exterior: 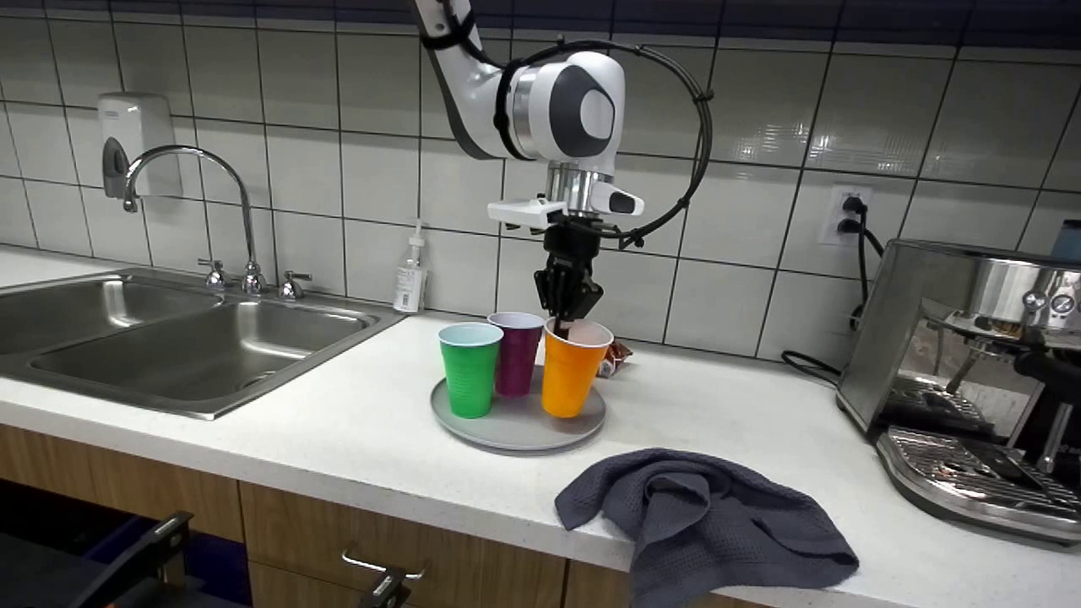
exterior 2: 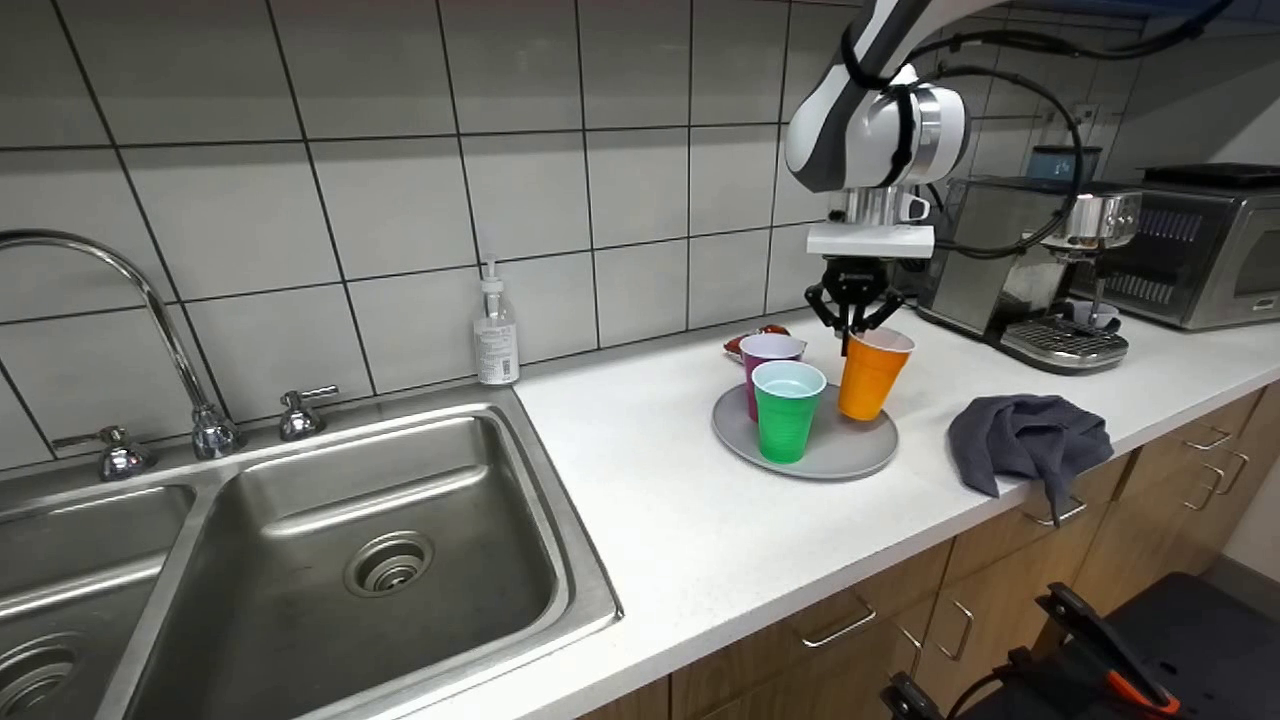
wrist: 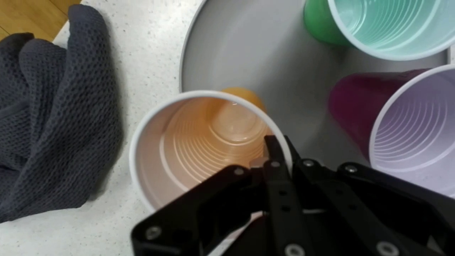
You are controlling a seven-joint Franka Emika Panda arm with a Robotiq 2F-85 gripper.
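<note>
The two thin black metal fingers (wrist: 273, 151) of the black gripper (wrist: 282, 143) come in at the bottom of the wrist view. They are pinched tight on the side of a tall, round orange plastic cup (exterior: 571, 376) with a white rim: one finger is in the cup and one is outside. That cup is a bit right of the middle in both exterior views, over a round, flat grey plate (exterior: 519, 432). I can't tell if its bottom touches the plate. To me, the grabbing looks done and the letting go is not. The cup's mouth is up. Its long line, bottom to mouth, runs up and leans to the right of the frame in both exterior views. A tall, round purple plastic cup (exterior: 518, 359) and a tall, round green plastic cup (exterior: 470, 377) stand on the plate, left of the orange one and straighter. Behind the plate is a small, shiny red packet (exterior: 615, 358). Farther out, near the bottom right of an exterior view, a crumpled dark grey cloth towel (exterior: 718, 523) hangs over the edge of the long white counter (exterior: 743, 409).
</note>
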